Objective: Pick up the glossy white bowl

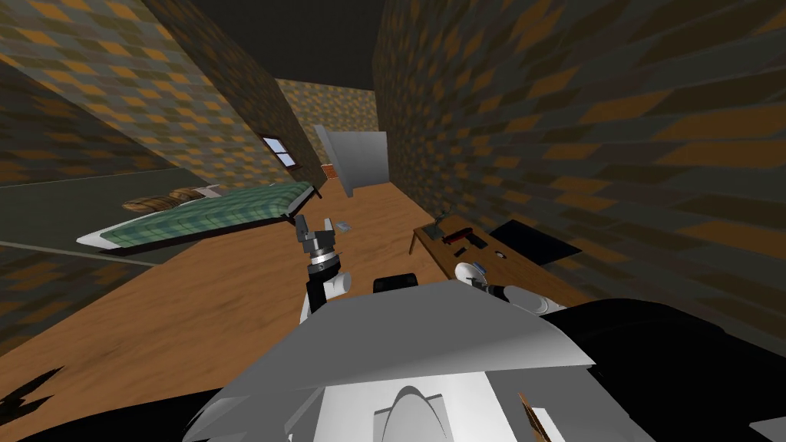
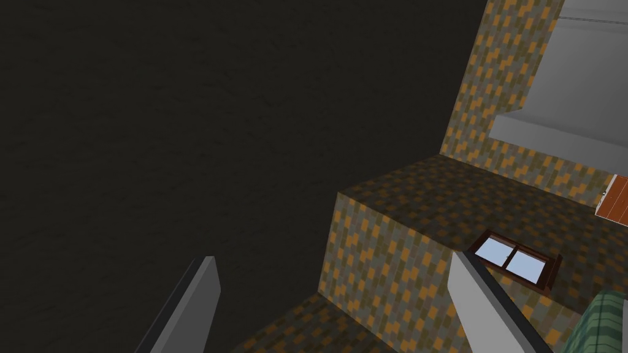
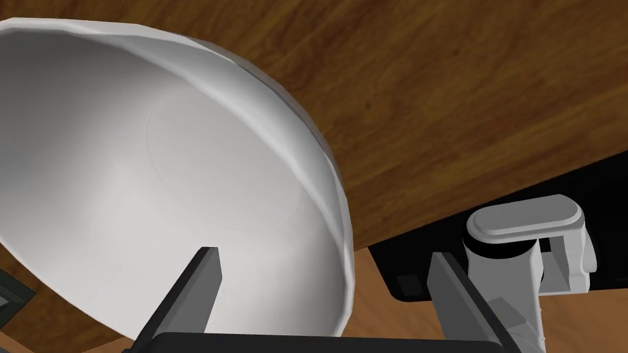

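Right gripper (image 3: 324,256): fingers spread wide, nothing clamped between them.

The white bowl (image 3: 153,171) is found directly ahead of this claw, resting on the brown wooden desk (image 3: 466,92), its hollow turned toward the claw. One finger (image 3: 199,288) is seen inside the hollow. The other is seen outside the wall, so the near rim is straddled. A clear gap is visible between the outer finger and the wall. Whether the inner finger touches the wall cannot be told.

The desk's edge is noted just beyond the outer finger, so the bowl is judged to sit close to that edge.

Left gripper (image 1: 315,229): held raised in front of the torso, well apart from the bowl. Its fingers are wide apart and nothing is held; this arm is not engaged in the task.

Progress, as judged from the above:
- Approach and alignment: taken as done, with the claw placed around the rim.
- Grasp: not yet made. The jaws are to be closed onto the wall between them.
- Lift: not yet begun. The bowl is seated on the desk.

Caution — the wall looks smooth and curved and the fingers are thin blades. A pinch taken this near the rim may slip, and a push toward the desk's edge is to be avoided
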Controlling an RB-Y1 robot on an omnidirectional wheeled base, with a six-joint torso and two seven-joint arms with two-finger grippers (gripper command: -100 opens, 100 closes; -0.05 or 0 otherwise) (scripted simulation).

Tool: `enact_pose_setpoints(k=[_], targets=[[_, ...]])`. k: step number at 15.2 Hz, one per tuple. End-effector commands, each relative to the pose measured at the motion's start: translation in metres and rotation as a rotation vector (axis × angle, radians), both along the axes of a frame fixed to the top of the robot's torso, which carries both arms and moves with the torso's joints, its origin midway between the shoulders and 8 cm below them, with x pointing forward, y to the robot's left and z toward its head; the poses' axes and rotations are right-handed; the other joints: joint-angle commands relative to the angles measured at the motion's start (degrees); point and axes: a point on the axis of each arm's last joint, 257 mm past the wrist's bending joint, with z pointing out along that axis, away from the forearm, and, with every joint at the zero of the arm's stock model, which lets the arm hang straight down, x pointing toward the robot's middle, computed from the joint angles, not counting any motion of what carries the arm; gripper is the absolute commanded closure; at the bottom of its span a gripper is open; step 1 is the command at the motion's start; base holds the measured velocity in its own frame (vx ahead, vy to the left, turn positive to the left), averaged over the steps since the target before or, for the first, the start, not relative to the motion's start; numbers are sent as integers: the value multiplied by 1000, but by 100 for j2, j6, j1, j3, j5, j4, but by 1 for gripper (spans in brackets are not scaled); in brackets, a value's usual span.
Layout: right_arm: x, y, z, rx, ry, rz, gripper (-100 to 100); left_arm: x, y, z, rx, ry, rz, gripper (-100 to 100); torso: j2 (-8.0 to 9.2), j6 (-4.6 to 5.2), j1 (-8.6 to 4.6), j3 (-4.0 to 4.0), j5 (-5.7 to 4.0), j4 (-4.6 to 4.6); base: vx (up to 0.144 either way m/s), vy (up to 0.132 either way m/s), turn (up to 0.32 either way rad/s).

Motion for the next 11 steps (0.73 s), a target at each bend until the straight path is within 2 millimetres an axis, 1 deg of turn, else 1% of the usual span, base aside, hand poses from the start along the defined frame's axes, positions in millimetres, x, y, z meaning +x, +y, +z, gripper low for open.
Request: enact_pose_setpoints(k=[1,2,6,7,9,10,11], targets=[[0,0,0,0,0,0,-100,0,0,0,0,0,0,0,0,0,0,0,0,0,-1,-28,42],[0,0,-1,-1,0,-1,100,0,0,0,0,0,0,0,0,2,3,0,1,0,0,-11,3],[-1,-1,-1,-3,0,-3,100,0,0,0,0,0,0,0,-1,-4,9,0,-2,1,-1,-2,-4],[5,-3,8,-2,1,14,100,0,0,0,0,0,0,0,-1,-5,9,0,-1,1,-1,17,-124],[8,-5,15,-3,2,27,100,0,0,0,0,0,0,0,2,2,22,1,5,0,4,36,-158],[9,-6,18,-3,2,31,100,0,0,0,0,0,0,0,1,0,27,0,8,0,4,42,-96],[7,-5,14,-4,1,26,100,0,0,0,0,0,0,0,0,-2,32,0,8,0,0,25,-33]])
